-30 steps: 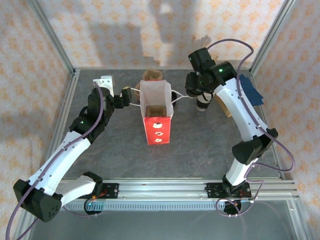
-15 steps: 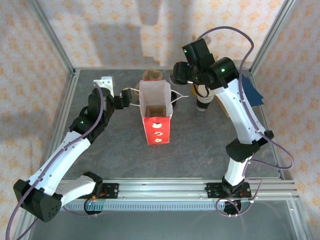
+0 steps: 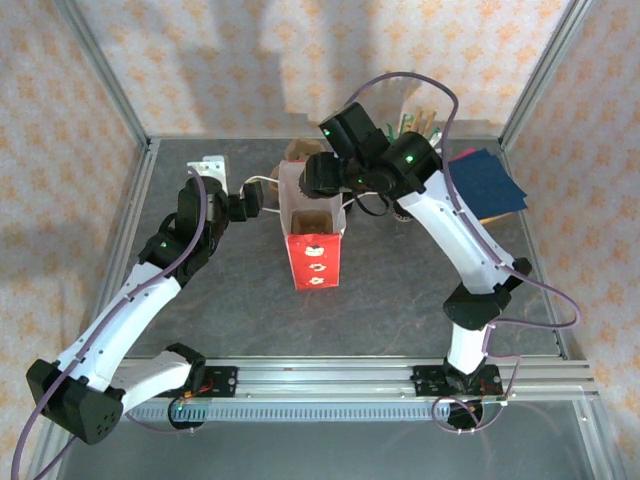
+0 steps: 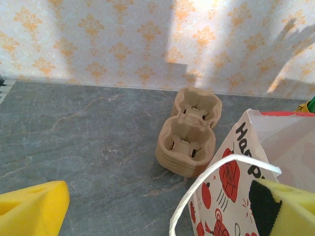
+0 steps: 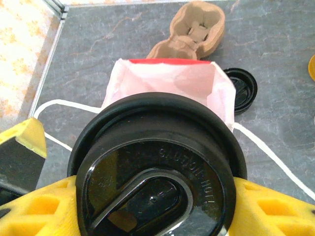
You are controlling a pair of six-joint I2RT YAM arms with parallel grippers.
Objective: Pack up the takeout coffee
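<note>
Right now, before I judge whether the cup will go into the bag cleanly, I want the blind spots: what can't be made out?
Body of the takeout coffee: right wrist view, hidden under its own lid; top view, covered by the right gripper.
Floor of the paper bag: right wrist view, blocked by that lid.
Fingertips of the left gripper: left wrist view, cut off by the bottom edge, so contact with the white handle is unclear.

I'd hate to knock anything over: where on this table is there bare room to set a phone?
The widest bare patch is the table in front of the bag, up to the rail. Another lies left of the carrier, by the back wall. It's crowded around the bag's top: left pincer, right pincer with the coffee, loose lid.
</note>
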